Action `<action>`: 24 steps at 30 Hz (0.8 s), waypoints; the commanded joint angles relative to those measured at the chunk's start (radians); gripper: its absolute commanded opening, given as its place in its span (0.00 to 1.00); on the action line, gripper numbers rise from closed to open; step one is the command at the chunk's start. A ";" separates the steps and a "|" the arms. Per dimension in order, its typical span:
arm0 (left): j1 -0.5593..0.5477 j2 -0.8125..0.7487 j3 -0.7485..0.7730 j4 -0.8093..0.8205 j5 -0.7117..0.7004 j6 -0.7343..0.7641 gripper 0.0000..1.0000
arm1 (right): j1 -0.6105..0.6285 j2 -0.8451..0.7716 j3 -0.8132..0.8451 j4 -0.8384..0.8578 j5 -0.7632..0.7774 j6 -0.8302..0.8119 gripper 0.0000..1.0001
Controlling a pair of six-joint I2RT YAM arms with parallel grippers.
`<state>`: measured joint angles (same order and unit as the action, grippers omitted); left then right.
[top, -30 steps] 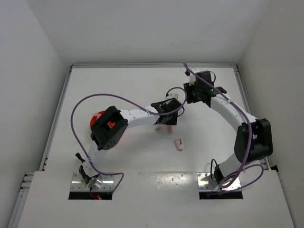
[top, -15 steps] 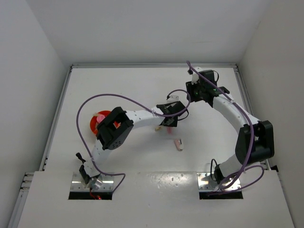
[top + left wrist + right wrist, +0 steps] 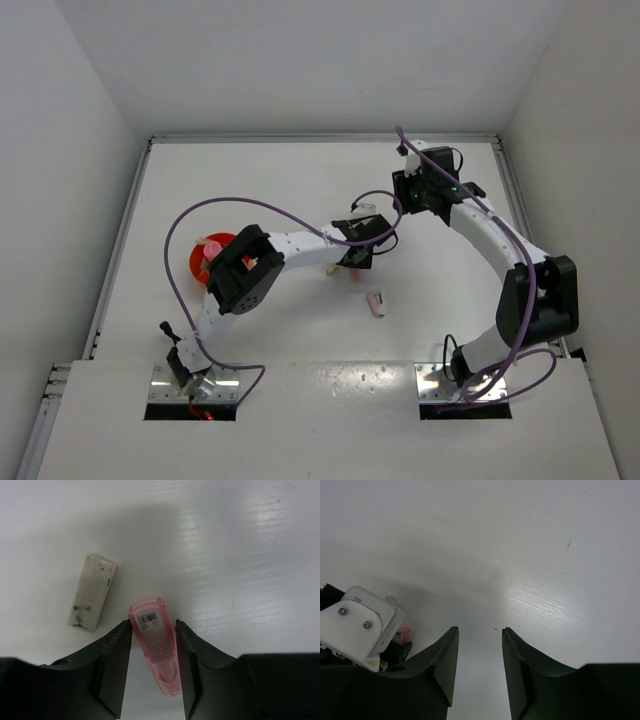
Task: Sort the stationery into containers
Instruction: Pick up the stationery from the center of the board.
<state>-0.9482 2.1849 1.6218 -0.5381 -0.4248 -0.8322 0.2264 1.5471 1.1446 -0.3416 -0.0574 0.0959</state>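
Note:
My left gripper point(image 3: 355, 260) point(image 3: 153, 623) is near the table's middle, its jaws closing around a translucent pink stationery piece point(image 3: 154, 640) with a barcode label. A dirty beige eraser point(image 3: 92, 592) point(image 3: 329, 268) lies just left of the jaws, apart from them. Another pink-and-white piece point(image 3: 376, 303) lies on the table below and to the right. The orange container point(image 3: 198, 262) stands at the left, partly behind the left arm, with something pink point(image 3: 213, 246) inside. My right gripper point(image 3: 404, 192) point(image 3: 480, 628) hangs open over bare table, nothing between its fingers.
The left wrist's white camera housing point(image 3: 360, 625) shows at the lower left of the right wrist view, close to the right gripper. Purple cables point(image 3: 250, 205) loop over both arms. White walls enclose the table's back and sides.
The left arm's elbow has swung right, uncovering more of the orange container. The left jaws have narrowed slightly on the pink piece. The right gripper has barely moved.

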 commanded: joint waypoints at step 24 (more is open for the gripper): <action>-0.029 -0.840 -0.374 -0.091 -0.521 -0.180 0.00 | -0.022 -0.064 -0.014 0.029 -0.096 -0.004 0.00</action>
<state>-0.9638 1.5528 1.3804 -0.5793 -0.6991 -0.9073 0.2108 1.5223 1.1370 -0.3412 -0.0952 0.1078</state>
